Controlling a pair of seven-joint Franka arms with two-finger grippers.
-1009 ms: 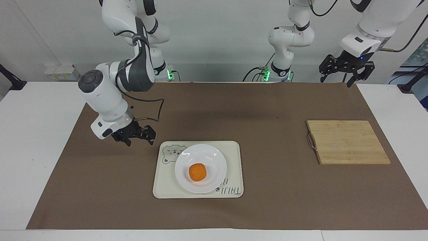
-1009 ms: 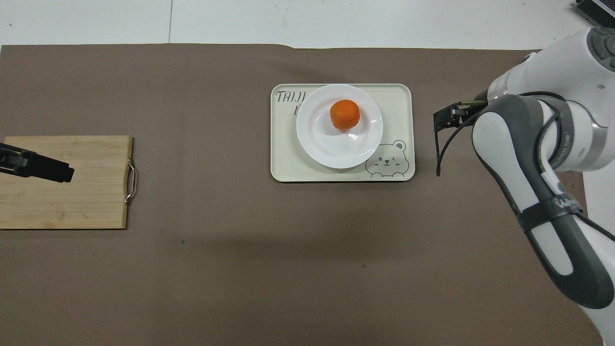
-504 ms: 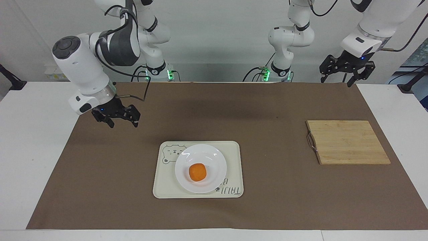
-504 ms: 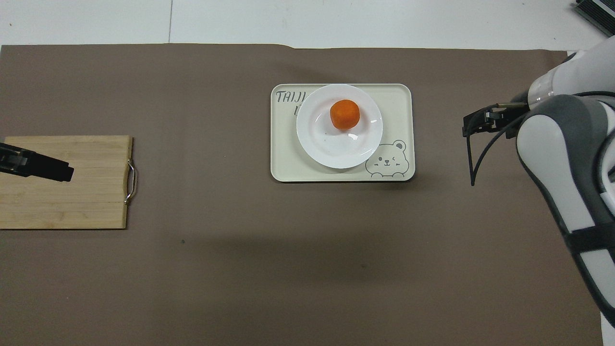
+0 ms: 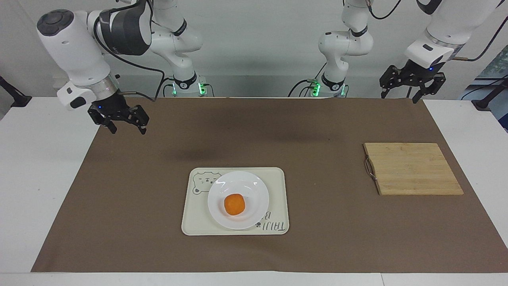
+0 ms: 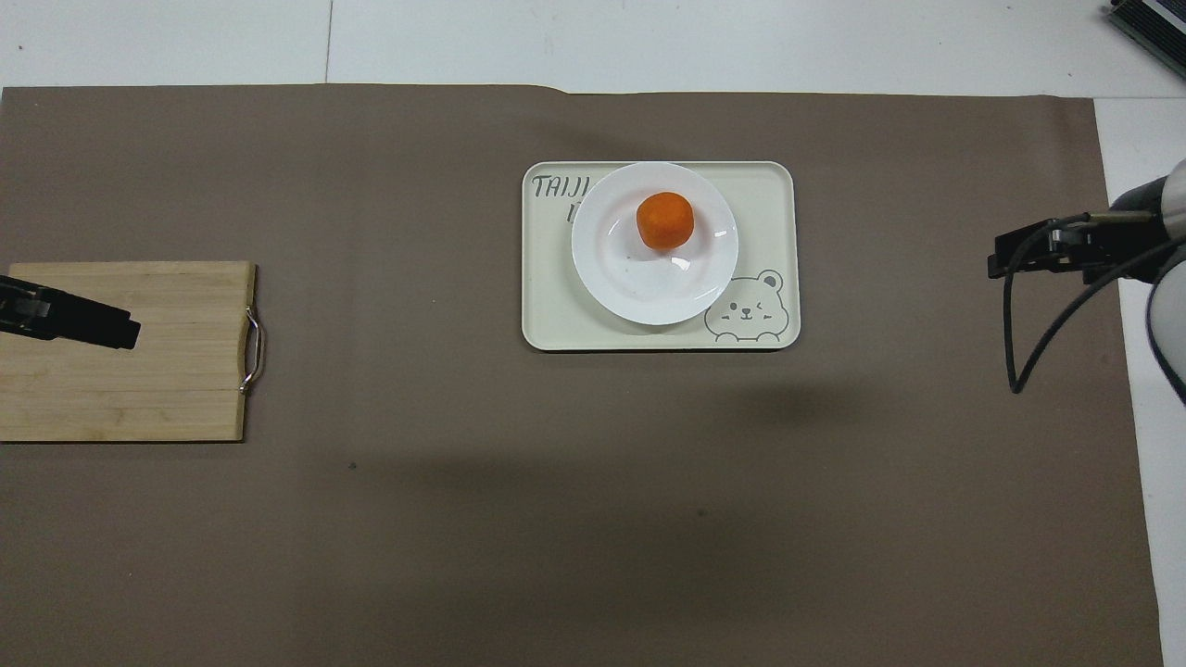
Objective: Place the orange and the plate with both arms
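The orange [image 5: 234,204] sits in the white plate [image 5: 248,186], and the plate rests on the cream bear tray [image 5: 193,219] in the middle of the mat. In the overhead view the orange [image 6: 664,220] lies on the part of the plate [image 6: 639,289] farther from the robots. My right gripper [image 5: 129,128] is open and empty, raised over the brown mat near the right arm's end of the table, well apart from the tray. My left gripper [image 5: 398,95] is open and empty, raised at the left arm's end; from overhead the left gripper [image 6: 120,329] shows over the cutting board.
A bamboo cutting board [image 5: 412,169] with a metal handle lies at the left arm's end of the table, also seen from overhead [image 6: 139,389]. The brown mat [image 5: 317,238] covers most of the table. The right arm's cable [image 6: 1019,352] hangs over the mat's edge.
My right gripper has risen and drawn back from beside the tray toward the right arm's end and the robots. The left arm, orange, plate and tray have not moved.
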